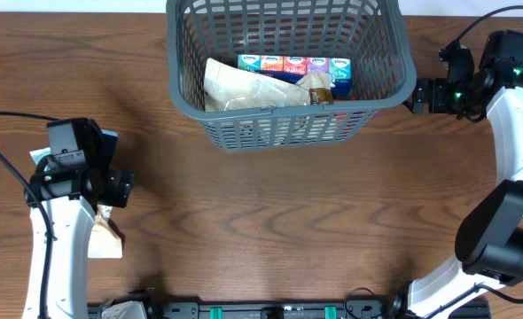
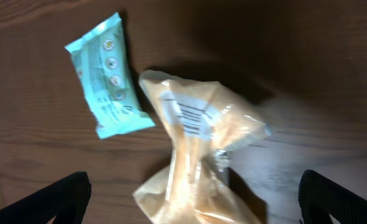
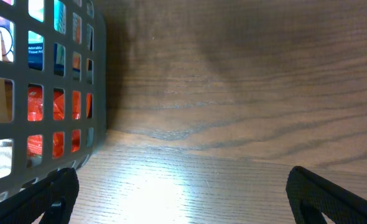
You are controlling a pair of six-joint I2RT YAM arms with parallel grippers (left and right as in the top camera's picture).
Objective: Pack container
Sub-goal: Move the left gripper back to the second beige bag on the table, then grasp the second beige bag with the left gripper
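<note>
At the lower left of the overhead view, nearest my side of the table [image 1: 270, 221], the left arm reaches over two loose packets. Through its wrist camera I see the left gripper [image 2: 196, 204] spread wide, one dark fingertip in each lower corner of the frame, holding nothing. Between the tips and beyond them lies a crinkled tan packet [image 2: 196, 137] with a white printed label, flat on the wood. Just to its upper left sits a teal packet [image 2: 109, 78]; whether their edges touch I cannot tell.

Farther up, at the right edge of the overhead view, the right gripper [image 1: 418, 96] points left, just beside the right end of the container [image 1: 279, 128]. In its wrist camera the fingers stand wide apart at the two lower corners with only bare table between them. The basket's lattice wall fills the left of that frame, above the left fingertip, and something red [image 3: 59, 106] shows through the slots.

The container stands upright at top centre of the overhead view, its far side cut off by the frame edge. Inside, a pale crinkled bag [image 1: 244, 89] lies toward the left with a small brown packet [image 1: 319, 89] to its right. Beyond them a row of small colourful tissue packs [image 1: 292, 65] lines up side by side.
</note>
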